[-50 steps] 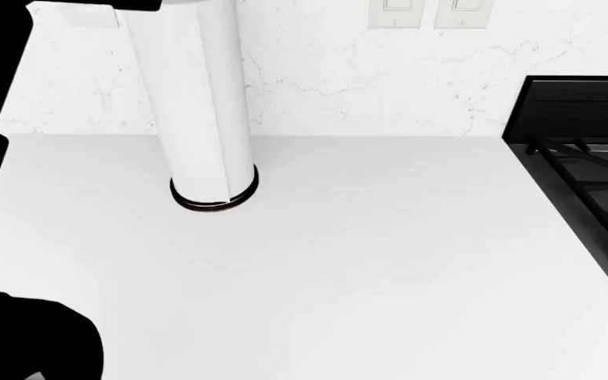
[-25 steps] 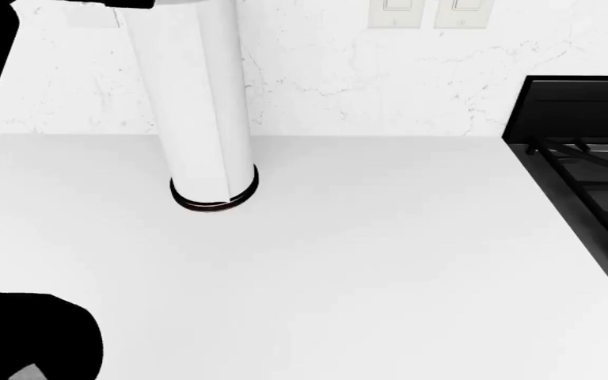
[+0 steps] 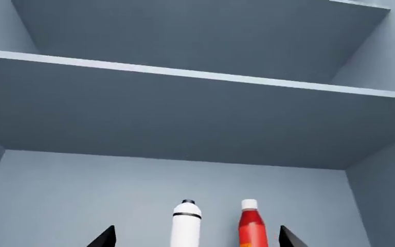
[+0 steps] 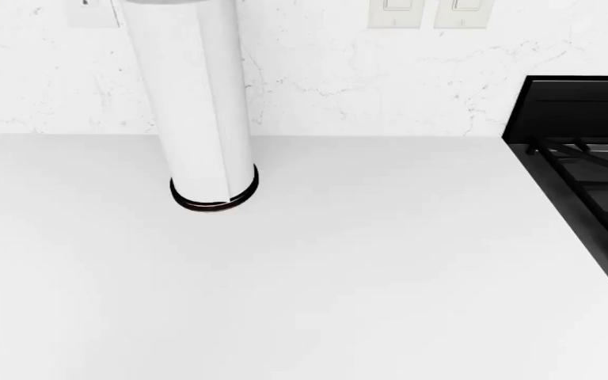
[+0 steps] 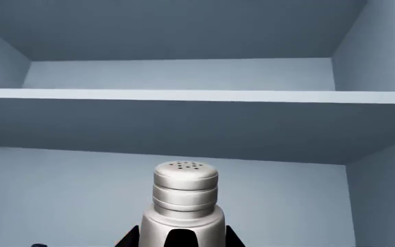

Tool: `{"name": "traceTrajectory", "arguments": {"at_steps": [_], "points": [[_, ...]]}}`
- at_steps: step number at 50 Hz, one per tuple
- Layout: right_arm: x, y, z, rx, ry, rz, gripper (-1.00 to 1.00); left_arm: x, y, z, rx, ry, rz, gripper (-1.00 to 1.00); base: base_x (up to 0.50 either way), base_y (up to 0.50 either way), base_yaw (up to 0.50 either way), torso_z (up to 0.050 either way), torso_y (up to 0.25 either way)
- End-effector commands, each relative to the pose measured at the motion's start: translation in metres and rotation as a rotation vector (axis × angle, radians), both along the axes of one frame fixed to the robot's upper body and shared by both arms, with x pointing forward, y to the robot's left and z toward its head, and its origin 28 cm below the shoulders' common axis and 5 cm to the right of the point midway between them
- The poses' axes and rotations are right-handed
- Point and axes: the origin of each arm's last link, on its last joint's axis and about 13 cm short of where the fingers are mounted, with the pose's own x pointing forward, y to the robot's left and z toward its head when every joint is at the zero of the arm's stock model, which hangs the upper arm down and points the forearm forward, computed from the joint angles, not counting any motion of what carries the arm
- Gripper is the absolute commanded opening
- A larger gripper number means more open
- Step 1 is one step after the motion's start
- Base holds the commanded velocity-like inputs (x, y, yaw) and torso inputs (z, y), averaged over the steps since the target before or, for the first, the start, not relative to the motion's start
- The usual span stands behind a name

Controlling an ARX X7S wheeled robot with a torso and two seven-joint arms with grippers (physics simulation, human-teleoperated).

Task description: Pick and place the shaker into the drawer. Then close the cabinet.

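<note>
Head view down onto counter (image 4: 367,261); both wrist views face cabinet shelves (image 3: 183,77)

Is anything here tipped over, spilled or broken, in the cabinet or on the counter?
Nothing stands out. The white bottle and red bottle stand upright in the cabinet, apart. The shaker is upright too. The paper towel roll stands straight on the counter; no spill shows.

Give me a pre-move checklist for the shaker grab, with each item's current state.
1. Shaker upright and centred in the right wrist view: ok.
2. Right end effector closed on the shaker: cannot tell; only finger tips show beside its base.
3. Left end effector open: ok, its tips flank the white bottle and red bottle.
4. Shelf above clears the shaker: ok.
5. Drawer in view: not ok, none shows.
</note>
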Motion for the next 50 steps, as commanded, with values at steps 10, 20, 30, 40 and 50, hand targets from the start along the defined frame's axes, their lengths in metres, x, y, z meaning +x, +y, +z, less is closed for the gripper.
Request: {"name": "traceTrajectory", "arguments": {"at_steps": [10, 20, 30, 40, 50], "points": [[0.0, -0.005, -0.011, 0.007, 0.008, 0.01, -1.0, 0.0, -0.021, 0.084, -0.029, -0.019, 0.017, 1.0, 0.0, 0.0, 0.0, 0.0, 0.0], [0.001, -0.009, -0.01, 0.018, 0.019, 0.008, -1.0, 0.067, -0.028, 0.109, 0.002, 0.2, 0.071, 1.0, 0.0, 0.0, 0.0, 0.0, 0.0], [0.003, -0.01, -0.01, 0.02, 0.028, 0.007, -1.0, 0.117, -0.031, 0.107, 0.024, 0.417, 0.061, 1.0, 0.0, 0.0, 0.0, 0.0, 0.0], [0.007, -0.01, -0.01, 0.021, 0.039, 0.007, -1.0, 0.144, -0.034, 0.092, 0.025, 0.542, 0.006, 1.0, 0.0, 0.0, 0.0, 0.0, 0.0], [0.009, -0.011, -0.012, 0.027, 0.045, 0.012, -1.0, 0.172, -0.022, 0.077, 0.001, 0.622, 0.189, 1.0, 0.0, 0.0, 0.0, 0.0, 0.0]]}}
